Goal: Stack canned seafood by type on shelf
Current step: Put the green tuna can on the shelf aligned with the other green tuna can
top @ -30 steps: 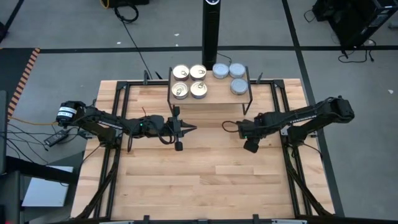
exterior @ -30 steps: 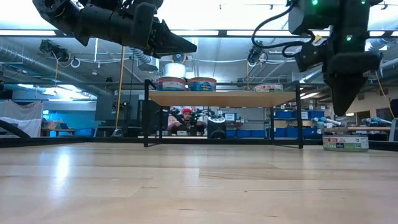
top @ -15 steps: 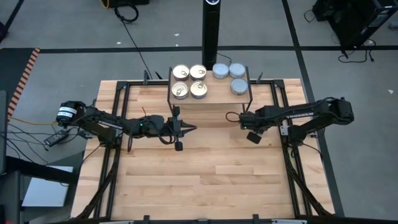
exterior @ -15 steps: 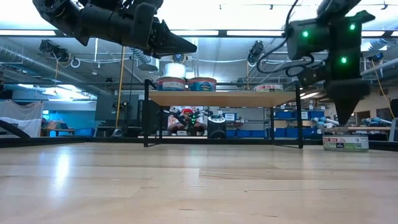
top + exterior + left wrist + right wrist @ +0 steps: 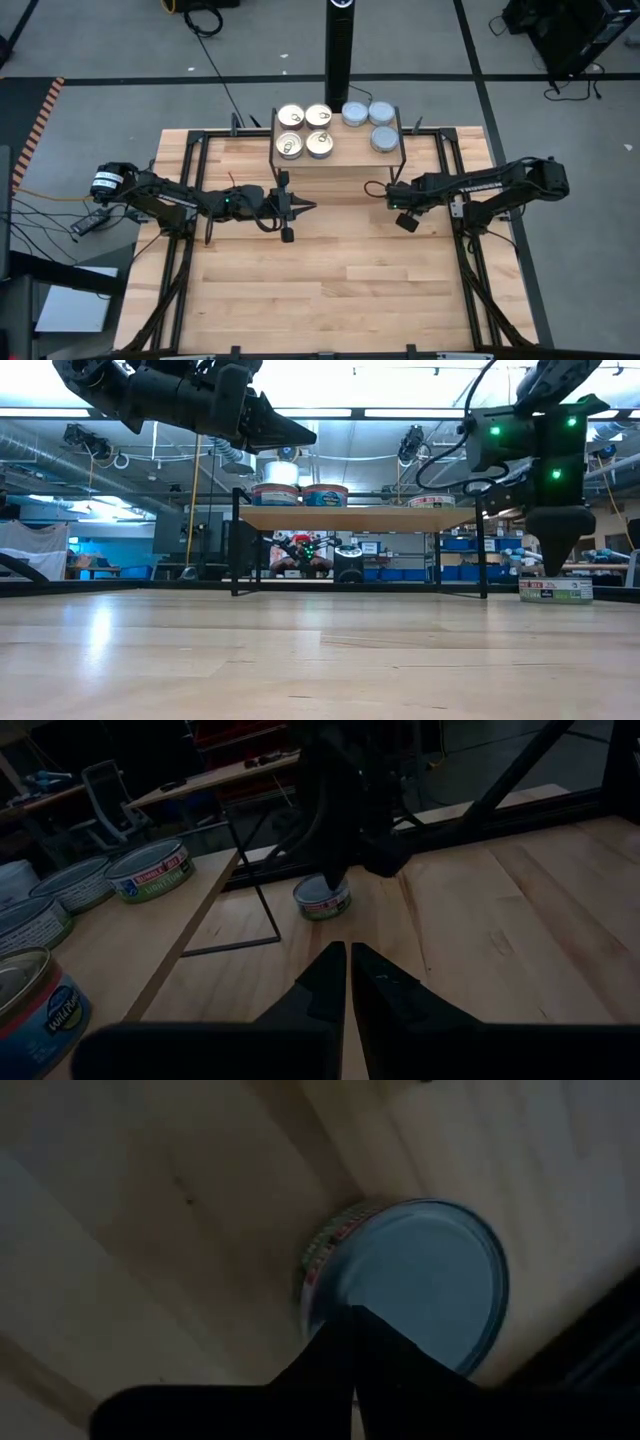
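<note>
canned seafood sitting mostly on the shelf (image 5: 338,152) at the far middle of the table (image 5: 330,290): four gold-lidded tins (image 5: 305,131) grouped in a square on the shelf's left part, three blue-grey tins (image 5: 371,122) on its right part. one more blue-grey tin (image 5: 322,897) lying on the table, off the shelf, just beside the shelf's wire leg, seen in the left wrist view under the other arm.

going left to right: left gripper (image 5: 300,207) hanging above the table in front of the shelf's left end, fingers (image 5: 328,982) pressed together, clenched on nothing. right gripper (image 5: 392,195) hovering directly over that lone tin (image 5: 410,1295) near the shelf's right front leg, pointing down, fingers together in the right wrist view and not grasping the tin. seated person (image 5: 300,552) showing far behind the table in the low view.
</note>
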Controlling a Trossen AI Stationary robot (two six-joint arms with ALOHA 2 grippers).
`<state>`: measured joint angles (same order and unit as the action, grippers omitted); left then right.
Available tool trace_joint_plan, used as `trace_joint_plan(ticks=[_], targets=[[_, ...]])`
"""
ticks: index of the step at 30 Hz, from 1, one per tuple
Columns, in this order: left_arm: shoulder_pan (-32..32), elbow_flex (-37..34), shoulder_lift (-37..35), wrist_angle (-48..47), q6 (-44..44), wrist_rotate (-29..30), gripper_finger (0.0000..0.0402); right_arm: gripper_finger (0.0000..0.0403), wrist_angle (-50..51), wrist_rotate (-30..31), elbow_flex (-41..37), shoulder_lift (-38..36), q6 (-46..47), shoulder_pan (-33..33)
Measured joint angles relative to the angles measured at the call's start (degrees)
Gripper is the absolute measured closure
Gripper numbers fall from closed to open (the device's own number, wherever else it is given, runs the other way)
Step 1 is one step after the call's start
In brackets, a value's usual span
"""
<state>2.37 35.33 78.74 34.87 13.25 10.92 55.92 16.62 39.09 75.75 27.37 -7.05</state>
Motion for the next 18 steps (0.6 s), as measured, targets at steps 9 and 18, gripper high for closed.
trace_joint_plan(ticks=[9, 18], targets=[[0.00, 0.00, 0.00, -0.02, -0.01, 0.00, 0.0376, 0.0392, -8.07, -9.95, -0.12, -0.17, -3.12, 0.29], [0.00, 0.00, 0.00, -0.02, -0.01, 0.00, 0.0376, 0.0362, -7.79, -11.72, 7.84, 0.07, -3.37, 6.40]])
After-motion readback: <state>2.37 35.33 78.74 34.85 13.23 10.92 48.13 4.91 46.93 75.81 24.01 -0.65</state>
